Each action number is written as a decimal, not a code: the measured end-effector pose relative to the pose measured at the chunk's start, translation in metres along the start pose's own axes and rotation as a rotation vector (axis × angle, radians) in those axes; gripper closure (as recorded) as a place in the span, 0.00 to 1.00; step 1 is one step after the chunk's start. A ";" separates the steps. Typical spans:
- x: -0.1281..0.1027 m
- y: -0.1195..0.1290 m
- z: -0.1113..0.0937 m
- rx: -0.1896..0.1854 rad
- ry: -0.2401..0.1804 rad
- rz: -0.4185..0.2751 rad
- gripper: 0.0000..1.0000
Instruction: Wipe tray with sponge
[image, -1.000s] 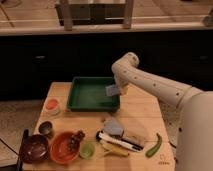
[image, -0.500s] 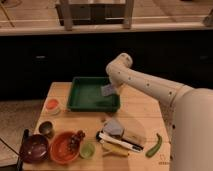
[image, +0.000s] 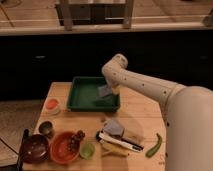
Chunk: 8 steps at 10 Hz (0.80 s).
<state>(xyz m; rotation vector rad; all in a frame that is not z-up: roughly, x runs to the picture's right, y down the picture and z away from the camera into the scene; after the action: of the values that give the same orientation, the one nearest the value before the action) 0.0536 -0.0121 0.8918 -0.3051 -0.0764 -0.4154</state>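
A green square tray (image: 82, 98) sits at the back of the wooden table. My gripper (image: 110, 90) hangs over the tray's right half, shut on the blue-grey sponge (image: 105, 91). The sponge hangs well above the tray floor near the right wall; it does not touch. The white arm (image: 150, 87) reaches in from the right and hides the tray's far right corner.
A grey folded cloth piece (image: 114, 127) lies in front of the tray, with a black-and-white utensil (image: 120, 141) and a green pepper (image: 154, 145). At front left stand an orange bowl (image: 64, 148), a dark bowl (image: 34, 148), a small green cup (image: 87, 149), a metal cup (image: 46, 128) and an orange-topped jar (image: 52, 106).
The arm has swung left, carrying the sponge from the tray's right edge further in over the tray floor.
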 end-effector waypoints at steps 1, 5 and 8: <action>-0.001 -0.001 0.001 0.002 0.003 -0.003 0.98; -0.008 -0.009 0.013 0.007 0.002 -0.029 0.98; -0.011 -0.013 0.019 0.013 0.010 -0.042 0.98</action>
<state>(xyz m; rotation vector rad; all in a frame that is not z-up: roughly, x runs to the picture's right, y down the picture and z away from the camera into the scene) 0.0383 -0.0140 0.9117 -0.2886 -0.0757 -0.4580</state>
